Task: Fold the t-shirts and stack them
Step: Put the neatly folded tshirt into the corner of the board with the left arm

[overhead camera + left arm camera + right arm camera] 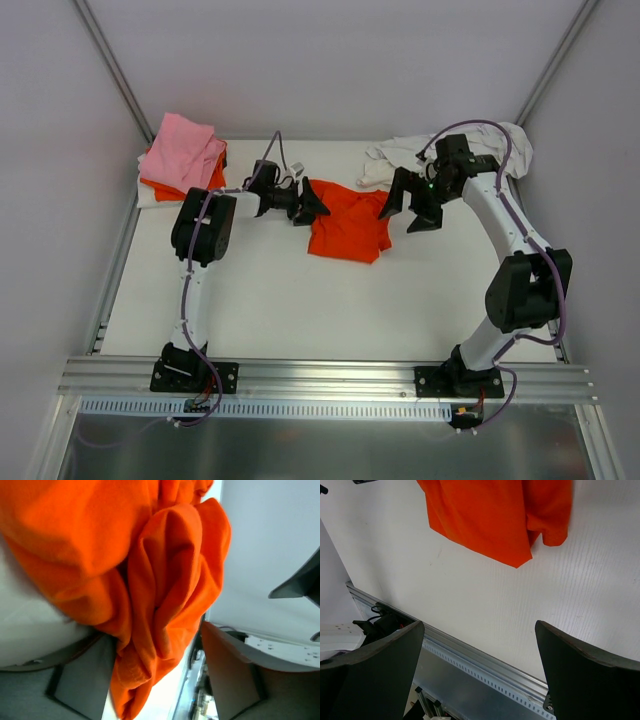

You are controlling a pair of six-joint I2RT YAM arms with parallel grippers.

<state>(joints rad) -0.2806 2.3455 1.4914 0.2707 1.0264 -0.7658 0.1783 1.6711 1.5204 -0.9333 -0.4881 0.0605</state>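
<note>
A crumpled bright orange t-shirt lies in the middle of the white table. My left gripper is at the shirt's left edge. A bunched fold of orange cloth hangs between its jaws against the left finger, with a gap to the right finger. My right gripper hovers open and empty just right of the shirt. At the back left is a stack with a pink t-shirt on top, an orange one under it and white cloth at the bottom.
A crumpled white t-shirt lies at the back right, behind my right arm. The slotted metal rail runs along the table's near edge. Grey walls close in the back and both sides.
</note>
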